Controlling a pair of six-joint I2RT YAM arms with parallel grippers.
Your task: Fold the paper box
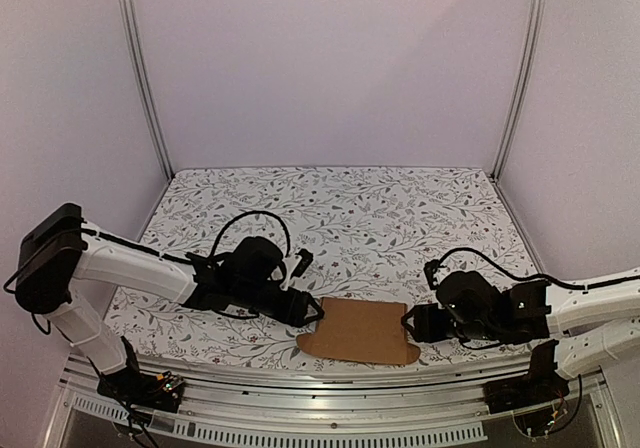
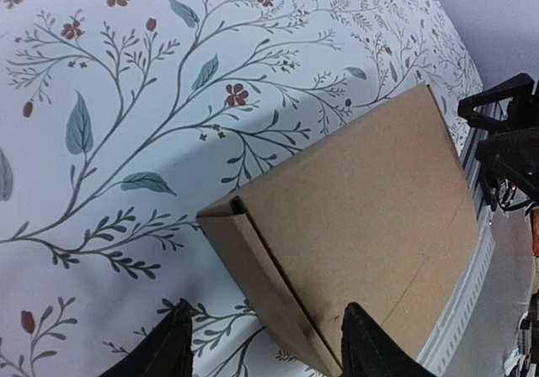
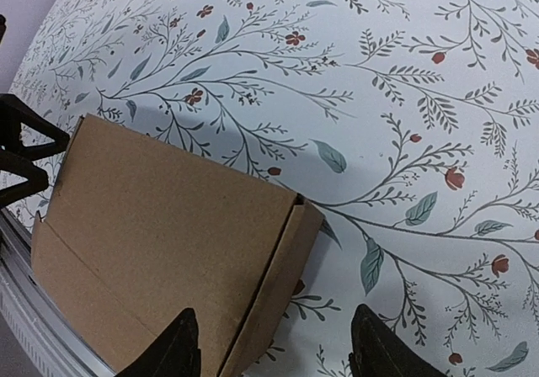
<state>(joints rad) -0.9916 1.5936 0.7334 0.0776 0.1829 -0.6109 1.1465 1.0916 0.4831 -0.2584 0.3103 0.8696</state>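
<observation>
Paper box, flat brown cardboard, creased edge flap, floral-print table, left and right jaws parted at its ends.

The paper box is plain brown cardboard, unprinted, lying flat on its broad face between the two grippers. Its near edge is curved. Its left end sits right at the tips of the left gripper, and a narrow creased strip there runs in between the fingers. The right end, with a similar folded strip, reaches the right gripper.
</observation>
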